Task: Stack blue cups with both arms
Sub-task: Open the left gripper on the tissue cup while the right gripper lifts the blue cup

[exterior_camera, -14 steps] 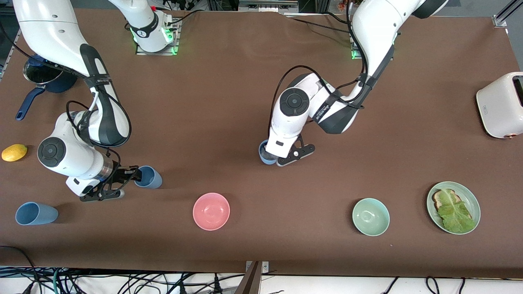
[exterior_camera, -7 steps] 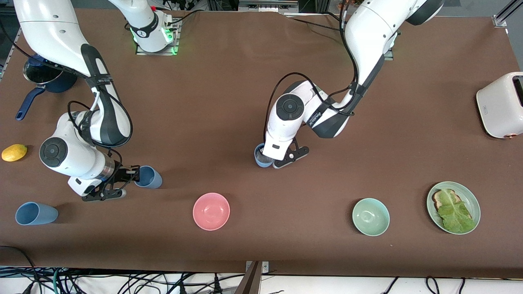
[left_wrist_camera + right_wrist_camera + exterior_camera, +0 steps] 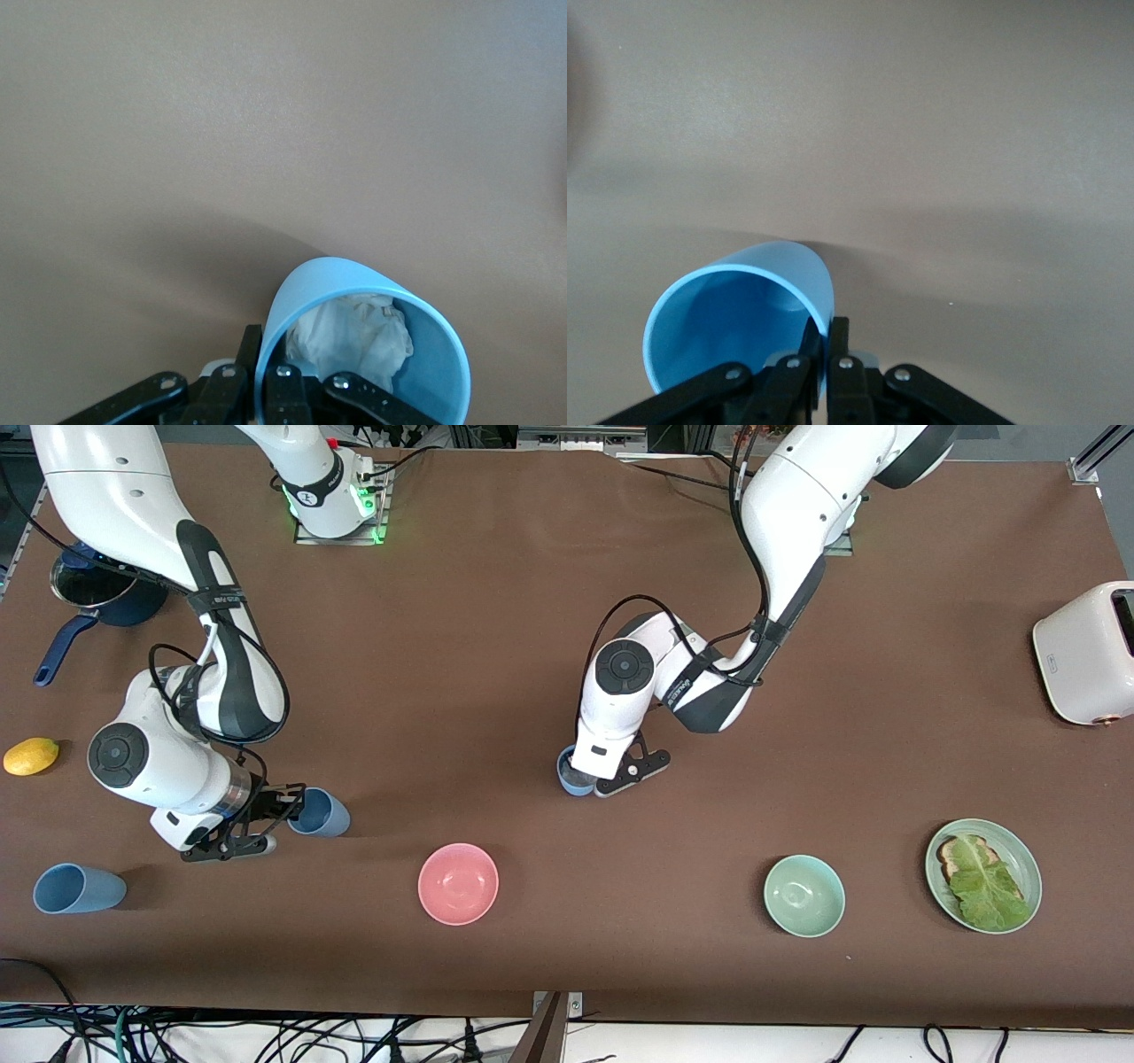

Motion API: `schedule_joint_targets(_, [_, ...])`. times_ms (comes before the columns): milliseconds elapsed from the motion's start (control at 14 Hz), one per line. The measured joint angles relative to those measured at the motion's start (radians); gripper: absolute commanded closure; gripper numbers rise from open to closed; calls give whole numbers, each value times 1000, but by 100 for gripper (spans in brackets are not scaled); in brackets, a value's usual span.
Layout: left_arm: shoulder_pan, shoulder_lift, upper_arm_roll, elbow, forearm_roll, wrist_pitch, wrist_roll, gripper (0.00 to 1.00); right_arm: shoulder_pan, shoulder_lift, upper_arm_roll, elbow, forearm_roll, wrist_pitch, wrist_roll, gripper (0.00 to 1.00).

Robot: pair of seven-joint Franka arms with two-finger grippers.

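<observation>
My left gripper [image 3: 592, 779] is shut on the rim of a blue cup [image 3: 569, 772] over the middle of the table; in the left wrist view that cup [image 3: 354, 274] holds crumpled white paper [image 3: 354, 341]. My right gripper [image 3: 288, 812] is shut on the rim of a second blue cup [image 3: 323, 813], tilted, toward the right arm's end; in the right wrist view this cup [image 3: 735, 323] is empty, with one finger inside its wall and one outside. A third blue cup [image 3: 78, 888] lies on its side near the table's front corner at the right arm's end.
A pink bowl [image 3: 458, 883], a green bowl [image 3: 803, 895] and a green plate with toast and lettuce [image 3: 983, 875] lie nearer the front camera. A lemon [image 3: 31, 755] and a navy pot [image 3: 102, 593] sit at the right arm's end, a white toaster [image 3: 1088, 651] at the left arm's end.
The left arm has come down a little, carrying its cup with it. The right gripper and its cup have barely shifted.
</observation>
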Motion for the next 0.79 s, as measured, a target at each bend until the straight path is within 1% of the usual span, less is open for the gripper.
schedule_joint_targets(72, [0, 0, 0, 0, 0, 1, 0, 93, 0, 0, 0, 0, 0, 0, 0, 100])
schedule_joint_targets(143, [0, 0, 0, 0, 0, 1, 0, 82, 0, 0, 0, 0, 0, 0, 0, 100])
schedule_joint_targets(215, [0, 0, 0, 0, 0, 2, 0, 67, 0, 0, 0, 0, 0, 0, 0, 100])
schedule_joint_targets(358, [0, 0, 1, 0, 0, 4, 0, 46, 0, 0, 0, 1, 0, 0, 0, 100])
schedule_joint_targets(430, [0, 0, 1, 0, 0, 5, 0, 37, 0, 0, 0, 2, 0, -1, 0, 100])
schedule_joint_targets(573, [0, 0, 2, 0, 1, 6, 0, 26, 0, -1, 0, 10, 0, -16, 0, 100])
schedule_joint_targets(788, [0, -1, 2, 1, 7, 9, 1, 15, 0, -8, 0, 56, 0, -97, 0, 100])
